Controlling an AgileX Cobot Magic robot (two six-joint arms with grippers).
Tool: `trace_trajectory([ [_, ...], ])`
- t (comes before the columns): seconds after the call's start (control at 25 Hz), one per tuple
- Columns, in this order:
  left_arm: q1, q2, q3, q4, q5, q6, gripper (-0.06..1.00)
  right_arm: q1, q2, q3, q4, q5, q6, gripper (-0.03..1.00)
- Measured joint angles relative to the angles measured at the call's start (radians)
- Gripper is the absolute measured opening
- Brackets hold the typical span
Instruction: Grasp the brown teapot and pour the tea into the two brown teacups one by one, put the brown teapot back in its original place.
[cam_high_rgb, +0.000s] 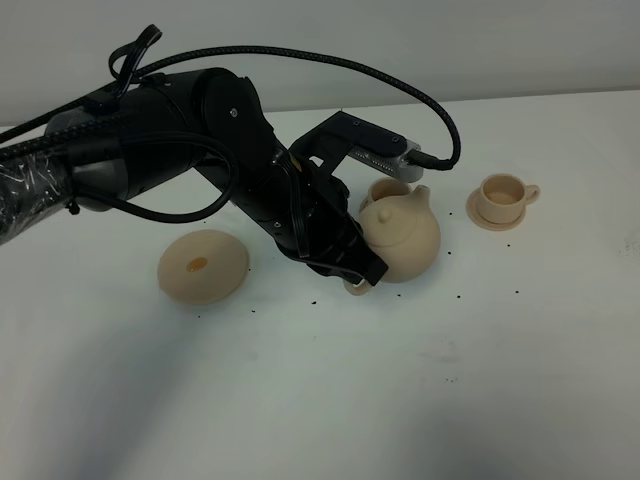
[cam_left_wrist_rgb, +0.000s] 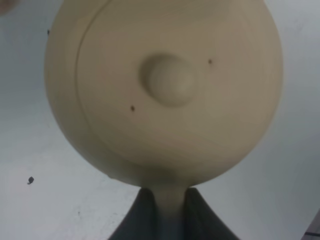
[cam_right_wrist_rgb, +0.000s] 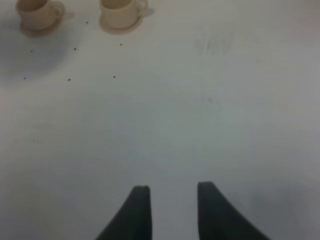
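White worktop (cam_high_rgb: 400, 400) fills the scene, dotted with a few dark specks (cam_high_rgb: 457, 296), below a plain pale wall.

The brown teapot (cam_high_rgb: 408, 238) is off its wide saucer (cam_high_rgb: 215, 282), which sits bare well apart on the left, with a darker spot at its centre. The pot is near the middle of the worktop, tipped with its spout towards the nearer teacup (cam_high_rgb: 385, 189), which stands just behind it and is partly hidden by it. I cannot tell whether the pot is clear of the surface. The left gripper (cam_high_rgb: 357, 278) is clenched on the pot's handle (cam_left_wrist_rgb: 170, 205). From the wrist, the handle runs between the two dark fingers (cam_left_wrist_rgb: 132, 222) and the lidded body lies straight ahead.

I judge the grasp done and the first pour at hand or under way. No tea shows, so whether any has gone in is beyond me. The farther teacup (cam_high_rgb: 503, 193), further right on its small saucer (cam_high_rgb: 478, 215), looks untouched. It has yet to be served, and the pot must then go back to the wide saucer.

The right gripper (cam_right_wrist_rgb: 172, 207) has its jaws parted with nothing between them. It hangs over bare worktop, well apart from both cups.
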Motion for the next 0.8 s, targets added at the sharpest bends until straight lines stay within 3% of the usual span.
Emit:
trace_trajectory([
  [0.2, 0.0, 0.0, 0.0, 0.021, -0.007, 0.011, 0.12, 0.0, 0.0, 0.0, 0.0, 0.0, 0.0, 0.24],
  [0.6, 0.015, 0.003, -0.001, 0.174, -0.074, -0.007, 0.12, 0.0, 0.0, 0.0, 0.0, 0.0, 0.0, 0.24],
  [0.8, 0.023, 0.086, -0.1, 0.225, -0.005, -0.011, 0.12, 0.0, 0.0, 0.0, 0.0, 0.0, 0.0, 0.24],
])
